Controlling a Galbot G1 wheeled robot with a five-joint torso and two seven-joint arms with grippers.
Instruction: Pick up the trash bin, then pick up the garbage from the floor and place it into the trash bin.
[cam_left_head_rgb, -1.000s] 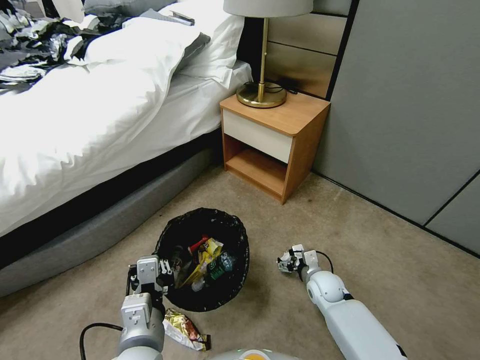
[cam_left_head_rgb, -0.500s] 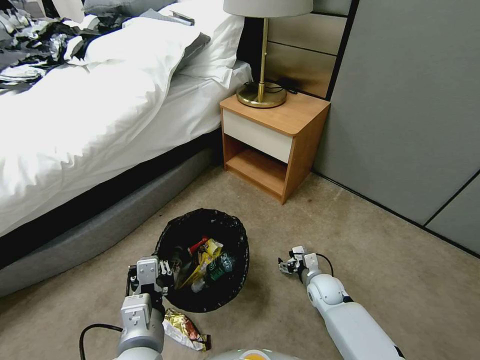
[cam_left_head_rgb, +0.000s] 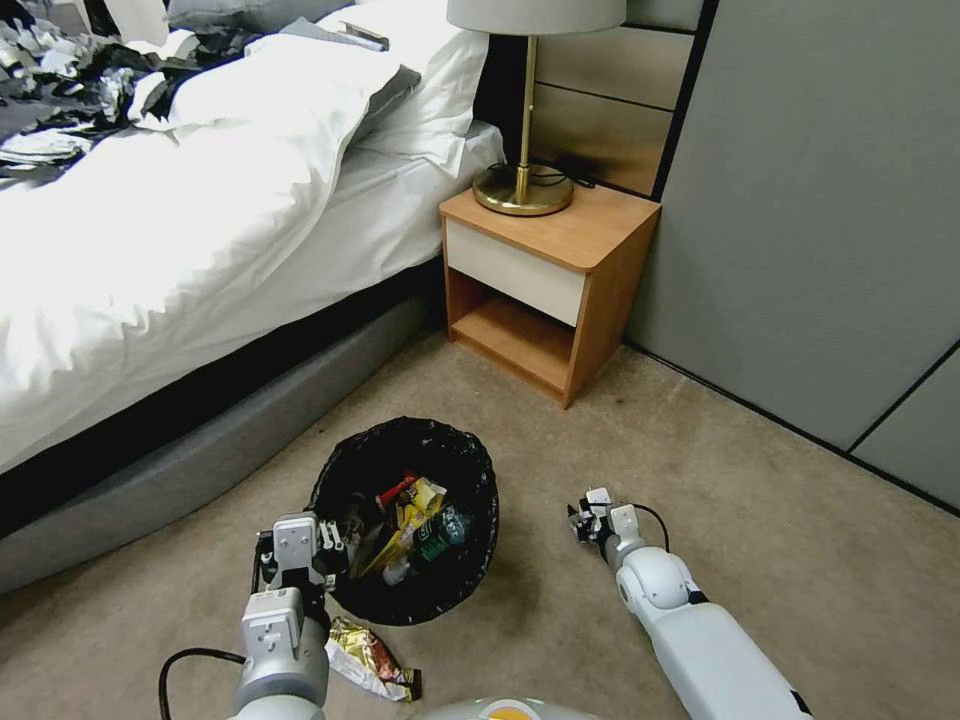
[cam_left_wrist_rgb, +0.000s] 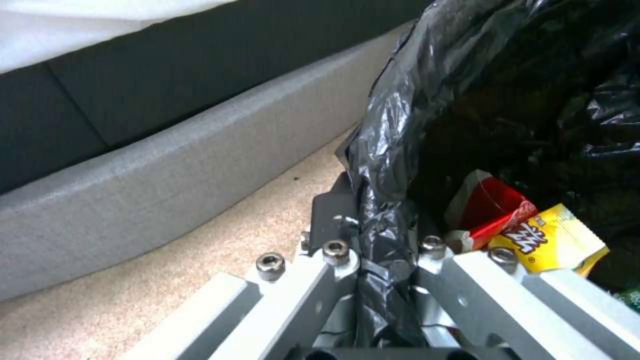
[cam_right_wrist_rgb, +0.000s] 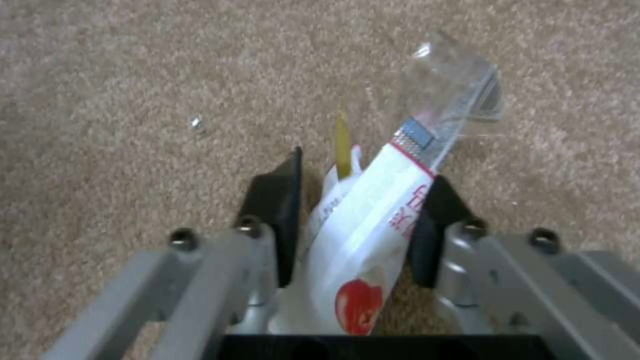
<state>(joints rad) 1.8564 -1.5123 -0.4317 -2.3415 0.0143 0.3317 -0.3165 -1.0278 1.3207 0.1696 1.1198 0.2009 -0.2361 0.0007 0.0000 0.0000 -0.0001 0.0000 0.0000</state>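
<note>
- Your head view is evenly and brightly lit; the white bedding (cam_left_head_rgb: 150, 220) at the upper left of the frame is nearly blown out, folds barely readable.
- You get soft shadows only: 1 dark patch on the carpet (cam_left_head_rgb: 760, 520) beside the trash bin (cam_left_head_rgb: 405, 520), another under the bed's edge.
- Straight lines bow toward the frame's edges, a wide-angle effect.
- In your left wrist view, the black bag liner (cam_left_wrist_rgb: 427, 100) throws grey glare streaks; its interior falls to near black.
- Your right wrist view is soft throughout; the packet (cam_right_wrist_rgb: 373, 220) and carpet grain look smeared.
</note>
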